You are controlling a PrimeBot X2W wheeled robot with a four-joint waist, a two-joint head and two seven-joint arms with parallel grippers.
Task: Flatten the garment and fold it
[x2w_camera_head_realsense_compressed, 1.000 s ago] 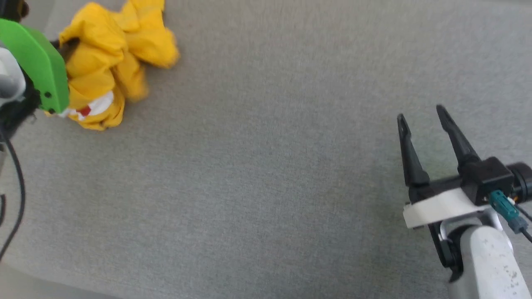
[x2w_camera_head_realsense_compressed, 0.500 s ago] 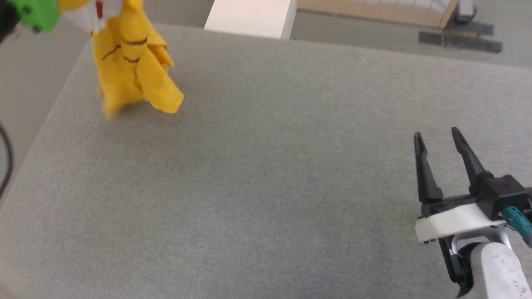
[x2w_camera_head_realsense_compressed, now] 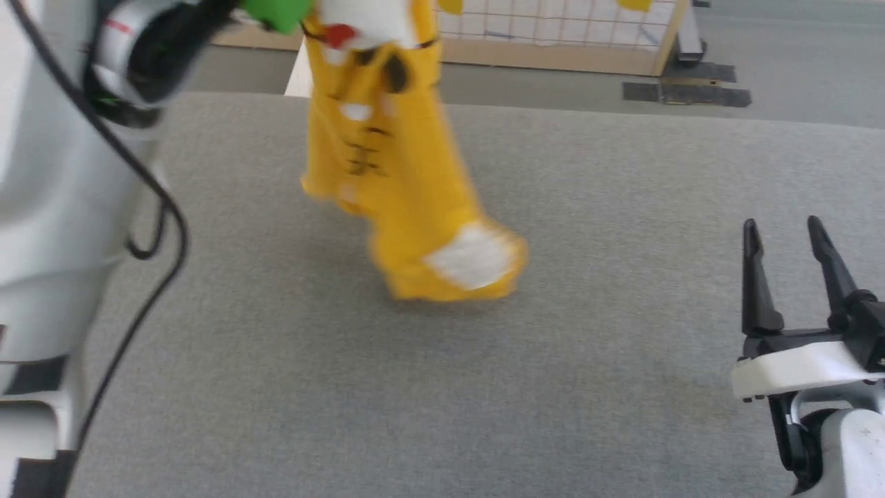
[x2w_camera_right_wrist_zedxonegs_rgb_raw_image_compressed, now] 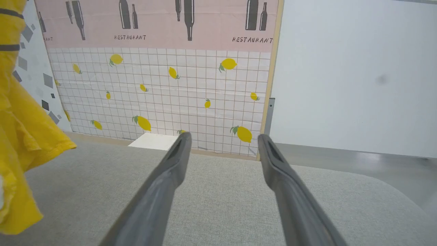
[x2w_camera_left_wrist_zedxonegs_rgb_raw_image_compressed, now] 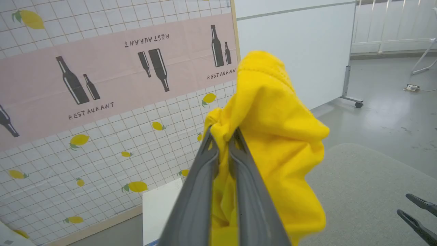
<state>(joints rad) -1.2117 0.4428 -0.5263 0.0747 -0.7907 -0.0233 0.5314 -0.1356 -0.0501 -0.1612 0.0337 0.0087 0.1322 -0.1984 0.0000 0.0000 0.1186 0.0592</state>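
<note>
The garment (x2w_camera_head_realsense_compressed: 397,180), bright yellow with black stripes and white patches, hangs in a long bunch from the top of the head view. Its lower end (x2w_camera_head_realsense_compressed: 456,270) hangs above the grey table (x2w_camera_head_realsense_compressed: 588,360) near the middle. My left gripper (x2w_camera_left_wrist_zedxonegs_rgb_raw_image_compressed: 222,135) is shut on a fold of the yellow garment (x2w_camera_left_wrist_zedxonegs_rgb_raw_image_compressed: 273,143), held high over the table's far side. My right gripper (x2w_camera_head_realsense_compressed: 783,228) hovers open and empty at the table's right, well away from the cloth. In the right wrist view the right gripper (x2w_camera_right_wrist_zedxonegs_rgb_raw_image_compressed: 224,138) has its fingers wide apart, and the garment (x2w_camera_right_wrist_zedxonegs_rgb_raw_image_compressed: 20,143) hangs at the far left.
My pale left arm (x2w_camera_head_realsense_compressed: 48,207) and its black cable (x2w_camera_head_realsense_compressed: 162,228) fill the left of the head view. A white box (x2w_camera_right_wrist_zedxonegs_rgb_raw_image_compressed: 153,140) stands behind the table's far edge. Beyond it is a lemon-print panel (x2w_camera_right_wrist_zedxonegs_rgb_raw_image_compressed: 191,89) and grey floor (x2w_camera_head_realsense_compressed: 760,41).
The head camera has tilted up. My left gripper has lifted the crumpled garment off the table's left and carried it toward the middle, where it hangs stretched out. The right gripper stays open.
</note>
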